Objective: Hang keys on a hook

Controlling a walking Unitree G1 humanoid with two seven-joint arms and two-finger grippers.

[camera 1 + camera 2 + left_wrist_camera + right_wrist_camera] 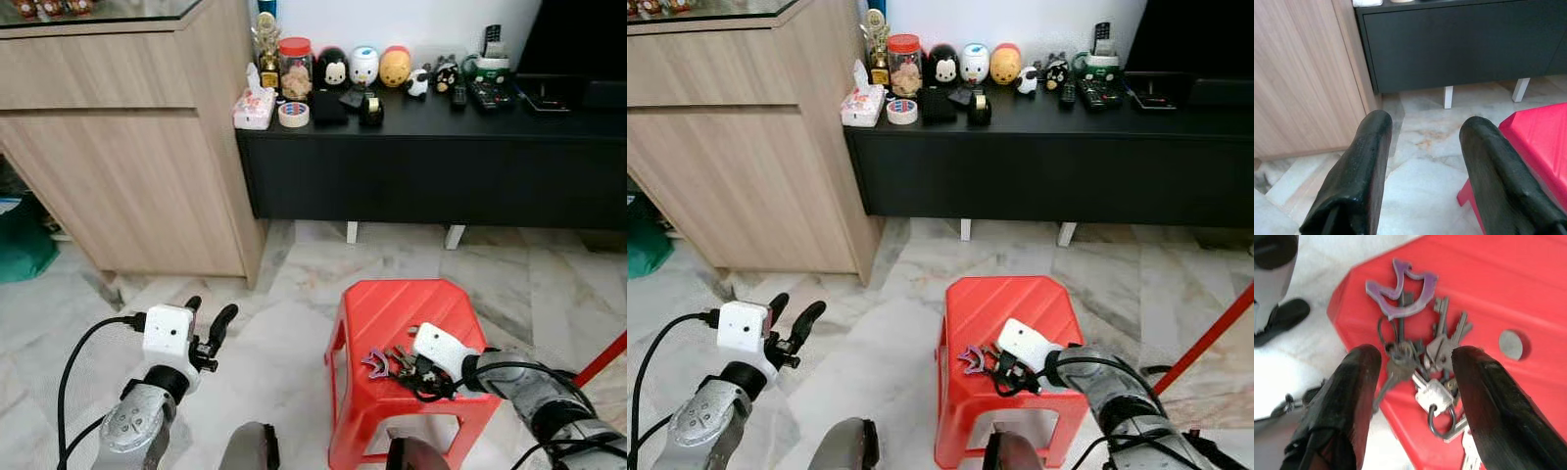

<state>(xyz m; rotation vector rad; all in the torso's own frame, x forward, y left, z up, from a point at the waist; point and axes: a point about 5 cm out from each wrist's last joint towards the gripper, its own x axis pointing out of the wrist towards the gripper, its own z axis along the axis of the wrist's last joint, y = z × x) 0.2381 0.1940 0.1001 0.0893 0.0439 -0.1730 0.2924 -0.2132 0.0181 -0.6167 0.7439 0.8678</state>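
While keys (1422, 360) lie on one red stool (392, 308), right end effector (1410, 396) straddles them (fingers apart), left end effector (1425, 171) likewise spread.

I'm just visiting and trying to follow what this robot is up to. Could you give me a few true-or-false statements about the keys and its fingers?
1. The keys lie on a red stool. True.
2. The right gripper is clamped on the keys. False: its fingers are open, either side of them.
3. The key tag is green. False: purple.
4. The left gripper is open and holds nothing. True.
5. The stool stands on a carpet. False: on a marble floor.
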